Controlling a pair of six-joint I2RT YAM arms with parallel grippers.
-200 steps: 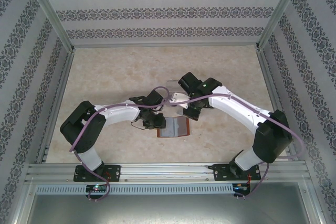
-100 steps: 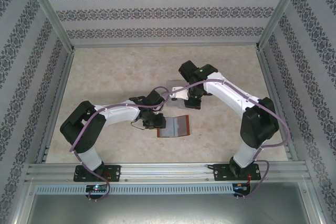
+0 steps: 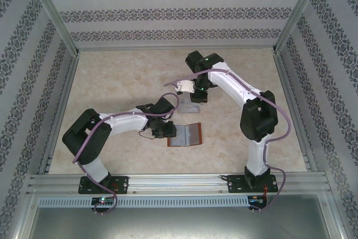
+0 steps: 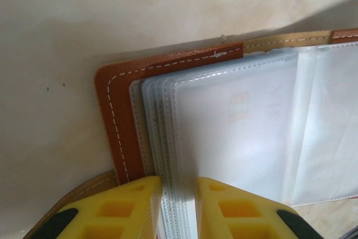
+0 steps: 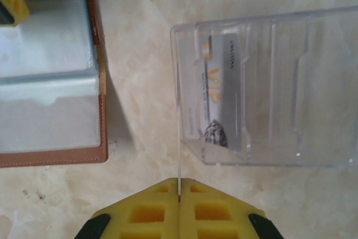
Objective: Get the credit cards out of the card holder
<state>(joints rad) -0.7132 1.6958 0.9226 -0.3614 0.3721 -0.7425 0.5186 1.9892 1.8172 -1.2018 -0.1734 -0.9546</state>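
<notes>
The holder (image 3: 189, 136) lies open on the bench (image 3: 123, 76), toward the front and near the middle. The stand (image 3: 188, 104) sits behind it, a little apart, with bare bench between them. The left hand (image 4: 178, 197) is at the holder's left edge, and the sleeves (image 4: 235, 127) run between its fingers. The right hand (image 5: 179, 191) is just before the stand, at the corner nearest the holder. A thin card (image 5: 179, 155) is pinched edge-on between its fingertips and runs along the stand's side. A second card (image 5: 221, 110) lies in the stand, in the slot nearest that side. In the right wrist view the holder is to the left of the stand.
</notes>
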